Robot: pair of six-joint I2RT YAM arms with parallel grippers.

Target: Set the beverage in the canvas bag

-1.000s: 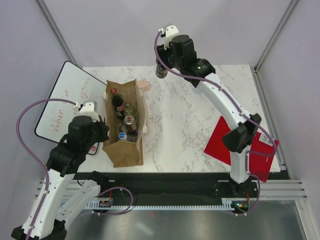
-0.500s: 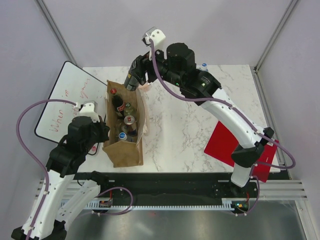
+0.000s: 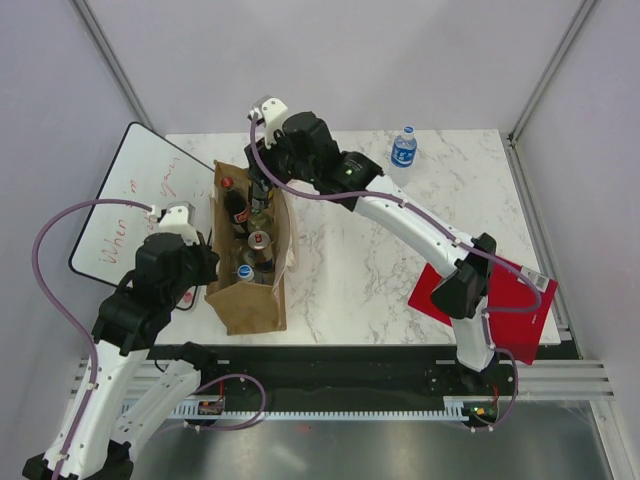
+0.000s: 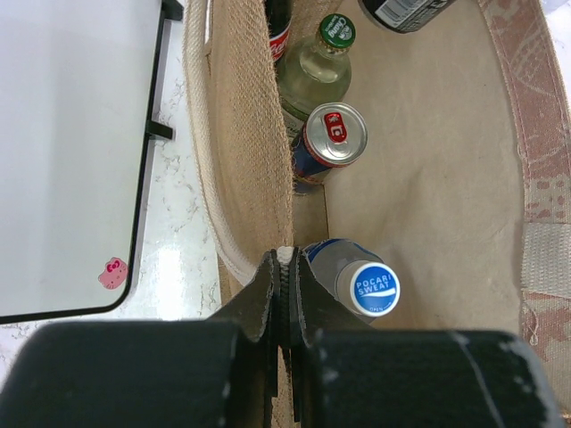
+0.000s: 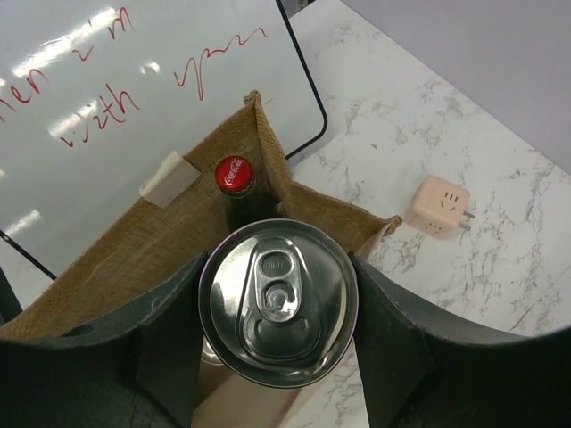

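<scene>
The right fingers clamp a can upright over the far end of the bag, close above a cola bottle. The left fingers are pinched shut on the bag's rim, steadying it. Lower the can straight into the free gap (beside the bottles, not onto them), then release.

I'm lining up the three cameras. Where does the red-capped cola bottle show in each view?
Top external: red-capped cola bottle at the far end of the canvas bag, by its left wall.
Left wrist: only its red label, at the top edge, centre-left.
Right wrist: its cap at centre, just above the held can.
Shared landmark: the whiteboard, beside the bag in all three.
</scene>
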